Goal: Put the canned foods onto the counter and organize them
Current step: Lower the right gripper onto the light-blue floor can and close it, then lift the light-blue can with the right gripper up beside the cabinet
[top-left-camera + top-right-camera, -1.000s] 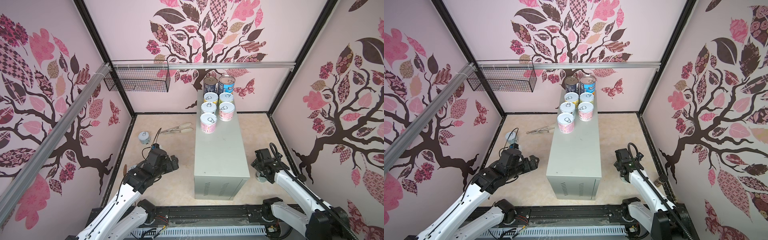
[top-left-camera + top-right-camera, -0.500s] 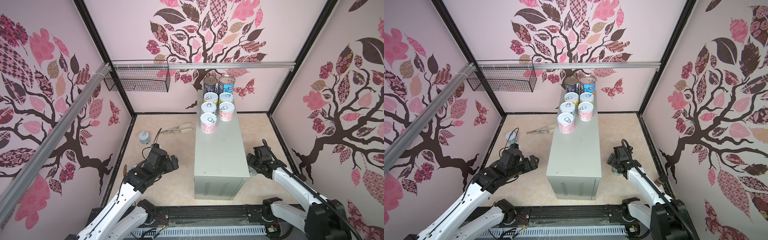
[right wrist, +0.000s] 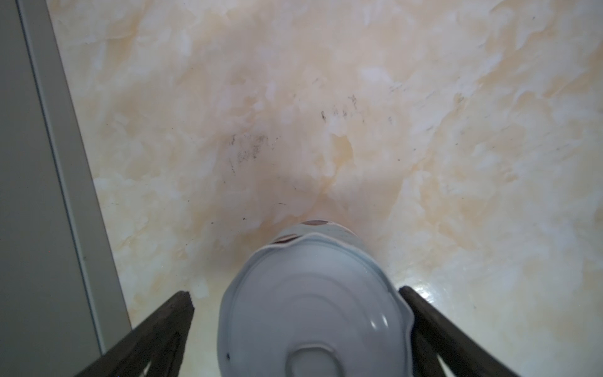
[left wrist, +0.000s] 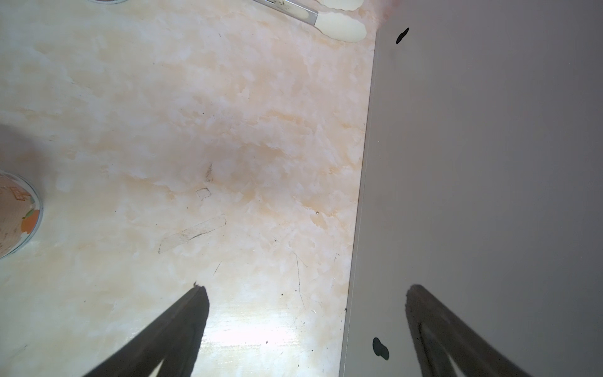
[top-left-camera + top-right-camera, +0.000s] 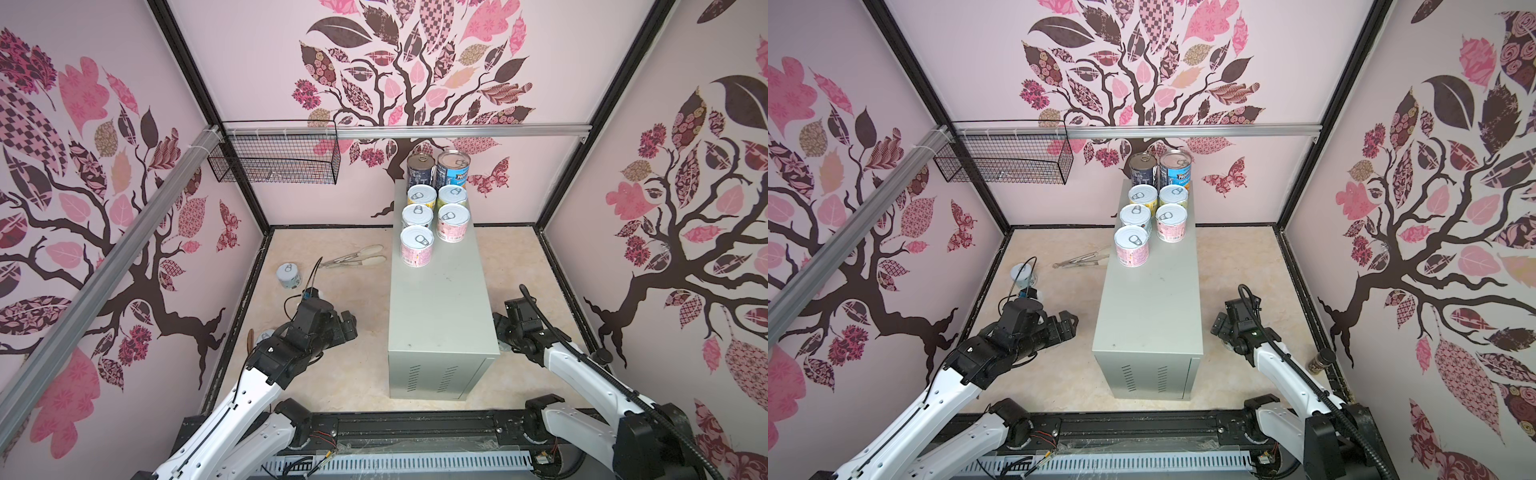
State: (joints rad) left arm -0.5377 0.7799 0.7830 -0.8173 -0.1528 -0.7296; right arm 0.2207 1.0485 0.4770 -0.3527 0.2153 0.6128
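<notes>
Eased my right pincer (image 3: 295, 291) in toward the table's (image 5: 440, 299) right side; it now straddles a tin (image 3: 313, 320) on the floor (image 3: 326, 98).

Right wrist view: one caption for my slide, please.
Open right gripper around an upright can on the marbled floor.

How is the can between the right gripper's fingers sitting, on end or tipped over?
On end: the right wrist view shows the can standing on the floor, round end facing the camera.
</notes>
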